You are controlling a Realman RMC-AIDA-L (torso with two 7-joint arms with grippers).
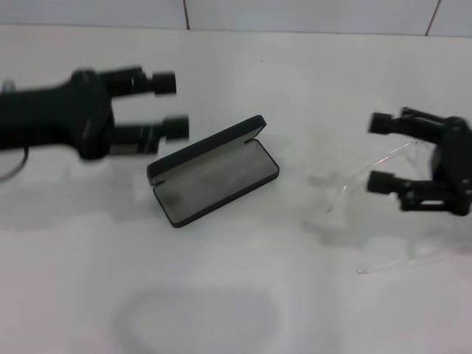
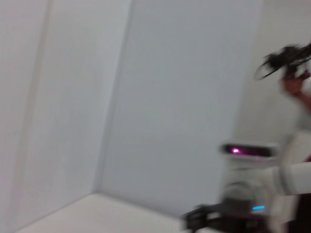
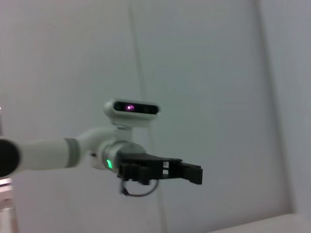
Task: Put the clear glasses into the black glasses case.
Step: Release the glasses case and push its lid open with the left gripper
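Observation:
The black glasses case (image 1: 215,175) lies open in the middle of the white table, lid raised at the far side, its grey lining bare. The clear glasses (image 1: 359,174) rest on the table to the right, one arm (image 1: 413,259) stretching toward the front. My right gripper (image 1: 378,153) hangs open over the glasses, fingers spread wide and gripping nothing. My left gripper (image 1: 171,105) is open just left of the case lid, holding nothing. It also shows side-on in the right wrist view (image 3: 197,174).
A white table (image 1: 236,310) spreads wide in front of the case. A tiled wall (image 1: 295,15) runs along the back edge. In the left wrist view I see walls and the blurred right arm (image 2: 252,194).

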